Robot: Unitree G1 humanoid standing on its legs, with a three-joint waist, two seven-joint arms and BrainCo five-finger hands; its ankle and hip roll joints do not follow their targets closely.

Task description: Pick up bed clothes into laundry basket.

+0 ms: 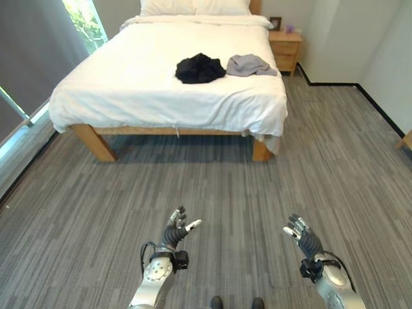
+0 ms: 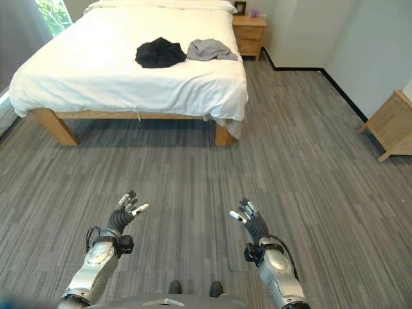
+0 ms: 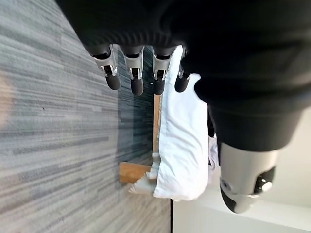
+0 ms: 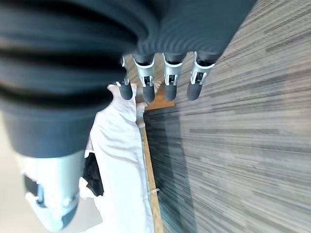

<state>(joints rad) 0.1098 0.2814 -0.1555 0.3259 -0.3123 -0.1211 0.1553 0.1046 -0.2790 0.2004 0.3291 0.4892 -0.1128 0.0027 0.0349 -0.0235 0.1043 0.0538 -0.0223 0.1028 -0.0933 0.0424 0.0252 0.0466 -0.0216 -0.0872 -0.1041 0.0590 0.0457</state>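
Both our robot hands, left [image 1: 175, 230] and right [image 1: 302, 237], hover spread and empty over streaked grey carpet [image 1: 244, 187]; crumpled black [image 1: 199, 68] and grey clothes [image 1: 249, 65] lie far ahead on the smooth white bed [image 1: 148, 84].

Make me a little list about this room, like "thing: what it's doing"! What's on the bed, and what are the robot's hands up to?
bed: white cover, wooden legs, far across the grey floor
black clothes: crumpled on the bed
grey clothes: crumpled beside the black ones, toward the nightstand
nightstand: wooden, next to the bed
left hand: open, holding nothing
right hand: open, holding nothing
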